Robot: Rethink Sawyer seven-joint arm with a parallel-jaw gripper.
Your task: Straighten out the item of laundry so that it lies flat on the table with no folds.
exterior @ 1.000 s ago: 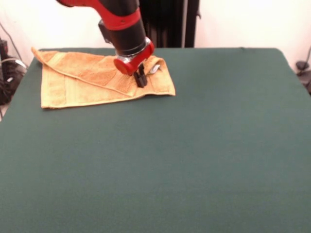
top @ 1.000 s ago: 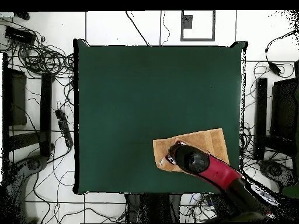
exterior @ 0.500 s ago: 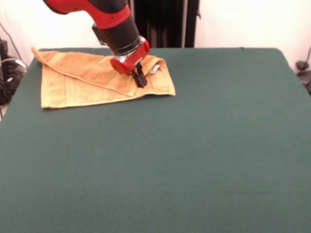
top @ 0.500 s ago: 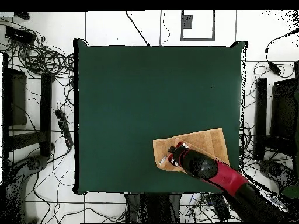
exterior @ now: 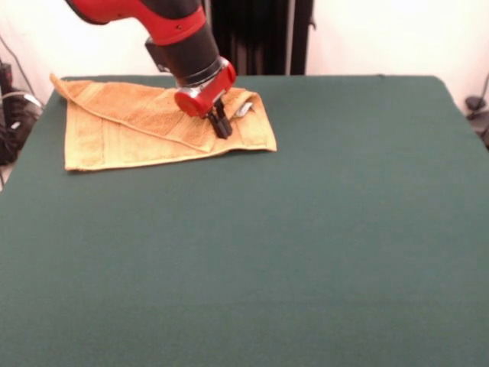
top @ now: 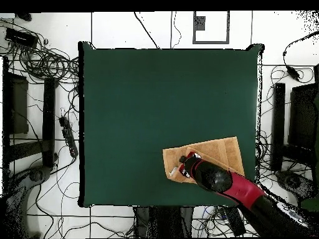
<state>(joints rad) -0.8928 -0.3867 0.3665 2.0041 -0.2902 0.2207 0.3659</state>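
**Fold edge under my gripper, towel waiting to be opened**

Across the whole scene spreads the table (exterior: 321, 229), dark green and far bigger than anything on it. Seen from the front, its 10 to 11 o'clock corner carries the towel (exterior: 114, 134), orange-tan, lying as a wide band whose long axis runs from 9 to 3 o'clock. It is not flat: an upper layer is folded over the lower one, and its edge shows as a diagonal line running from the far 9 o'clock corner down toward the near 3 o'clock end. A small white tag (exterior: 243, 108) sits at the 3 o'clock end, near the far edge.

My arm (exterior: 164, 23) comes down from 11 o'clock, and my gripper (exterior: 221, 126) stands with its tips on the towel where that diagonal edge ends, just at 7 o'clock of the tag. The dark fingers look drawn close together at the cloth, but I cannot tell whether they have pinched a layer or merely rest on it.

What matters next, as I judge it: nearly all the towel lies at 9 o'clock from my gripper, and the folded layer would have to be carried away from the diagonal to open out. With the far table edge close, that leaves little room.
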